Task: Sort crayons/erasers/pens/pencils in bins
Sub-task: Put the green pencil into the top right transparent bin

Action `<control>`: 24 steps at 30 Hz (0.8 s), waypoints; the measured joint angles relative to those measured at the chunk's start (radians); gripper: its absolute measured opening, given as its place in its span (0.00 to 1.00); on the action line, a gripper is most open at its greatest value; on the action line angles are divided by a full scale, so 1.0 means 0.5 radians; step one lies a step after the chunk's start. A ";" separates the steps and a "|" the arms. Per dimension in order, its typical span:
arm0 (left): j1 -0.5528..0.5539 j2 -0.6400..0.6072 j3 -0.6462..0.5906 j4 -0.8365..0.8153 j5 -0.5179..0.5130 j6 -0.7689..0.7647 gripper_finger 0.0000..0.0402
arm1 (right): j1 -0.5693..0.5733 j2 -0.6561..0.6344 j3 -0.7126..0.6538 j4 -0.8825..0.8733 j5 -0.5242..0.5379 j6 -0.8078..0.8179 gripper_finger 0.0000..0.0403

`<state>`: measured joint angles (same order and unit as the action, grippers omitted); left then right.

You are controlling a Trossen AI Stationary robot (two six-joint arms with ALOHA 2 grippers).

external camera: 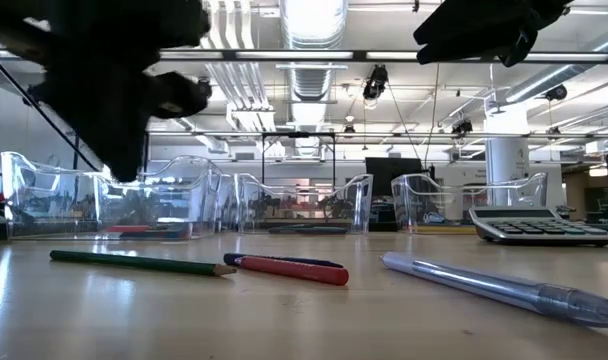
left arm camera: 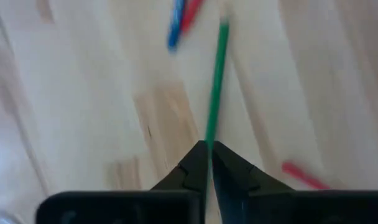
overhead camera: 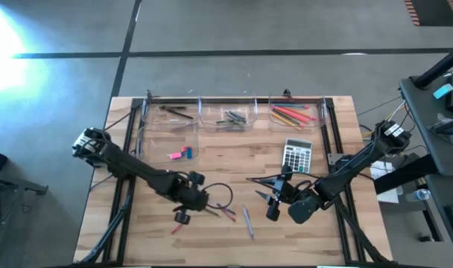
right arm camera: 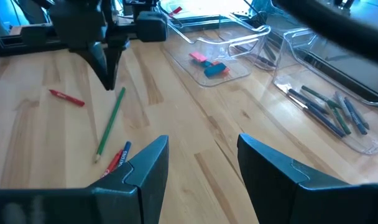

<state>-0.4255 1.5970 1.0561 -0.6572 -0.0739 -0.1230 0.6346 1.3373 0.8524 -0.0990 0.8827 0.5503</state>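
From above, we count four bins (overhead camera: 234, 115). Three sit in a row along the table's (overhead camera: 211, 167) far edge and one is just in front of the left end of that row. That fourth one holds a few erasers (overhead camera: 180, 154), some pink and some blue. The right-hand bin has a bunch of orange and red pencils (overhead camera: 292, 115), too bunched for us to count. The other two hold dark pens. There's one calculator (overhead camera: 297, 155) in front of the pencil bin. The left gripper (overhead camera: 183, 216) is out toward the near edge, left of centre. The right gripper (overhead camera: 275, 201) waits near the middle, right of centre. One clear pen (overhead camera: 247, 222) and one red crayon (overhead camera: 177, 228) lie loose by the near edge.

At table height, we see one green pencil (external camera: 134, 262) lying flat on the wood, so nothing is carrying it. Next to it is a red stick (external camera: 289, 269) with something blue tucked behind it.

The left wrist camera shows that gripper's fingers pressed together, tips right over the near end of the green pencil.

The right wrist camera shows the right gripper's fingers spread and empty. It also shows the left gripper's tips just beside the pencil's end.

Our read is that the green pencil is the pick in hand. The fingers need to open, drop astride the stick and pinch it. Then it goes to the far-right bin.
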 joint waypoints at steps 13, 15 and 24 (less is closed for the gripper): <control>-0.012 0.022 -0.258 -0.063 0.063 -0.130 0.32 | 0.000 0.000 0.000 0.001 0.000 0.000 0.45; -0.012 0.054 -0.283 -0.064 0.048 -0.159 0.32 | 0.000 0.000 0.000 0.001 0.000 0.000 0.45; -0.012 0.187 -0.317 0.001 0.025 -0.161 0.32 | 0.000 0.000 0.000 0.004 0.000 0.000 0.45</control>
<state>-0.4313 1.6904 0.8974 -0.6570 -0.0616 -0.2035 0.6346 1.3373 0.8524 -0.0971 0.8825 0.5503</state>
